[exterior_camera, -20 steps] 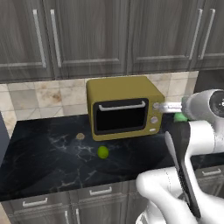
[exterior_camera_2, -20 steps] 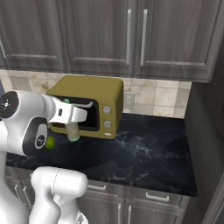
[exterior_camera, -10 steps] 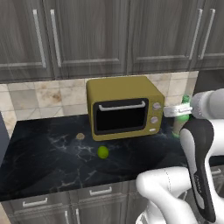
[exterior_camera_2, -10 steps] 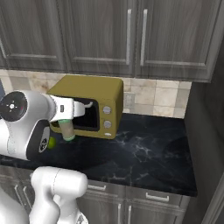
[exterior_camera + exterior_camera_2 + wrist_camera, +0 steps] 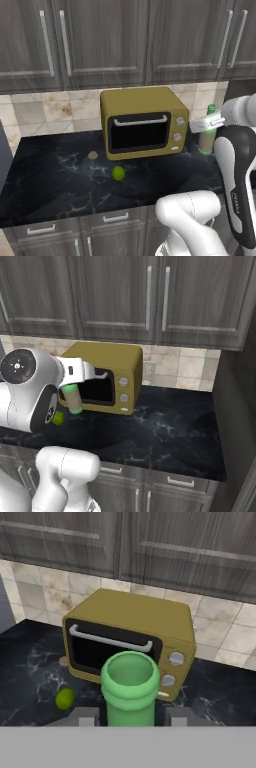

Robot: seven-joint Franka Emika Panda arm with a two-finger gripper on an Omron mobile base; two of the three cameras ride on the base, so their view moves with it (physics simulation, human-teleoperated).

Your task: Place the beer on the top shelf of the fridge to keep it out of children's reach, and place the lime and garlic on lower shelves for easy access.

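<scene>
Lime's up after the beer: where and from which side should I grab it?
Grip the lime across its middle, coming straight down from above. It is a small smooth ball lying alone on the open counter, in front of the microwave, so fingers probably fit on either side.

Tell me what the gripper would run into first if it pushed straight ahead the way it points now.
Probably the yellow microwave: the gripper, shut on the beer, looks straight at its door and knobs. Depth is unclear, so this is a judgement.

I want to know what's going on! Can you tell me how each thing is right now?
gripper: shut on the beer.
beer: held upright above the counter.
lime: lying on the counter.
garlic: lying on the counter.
microwave: door closed.
upper cupboards: closed.
</scene>
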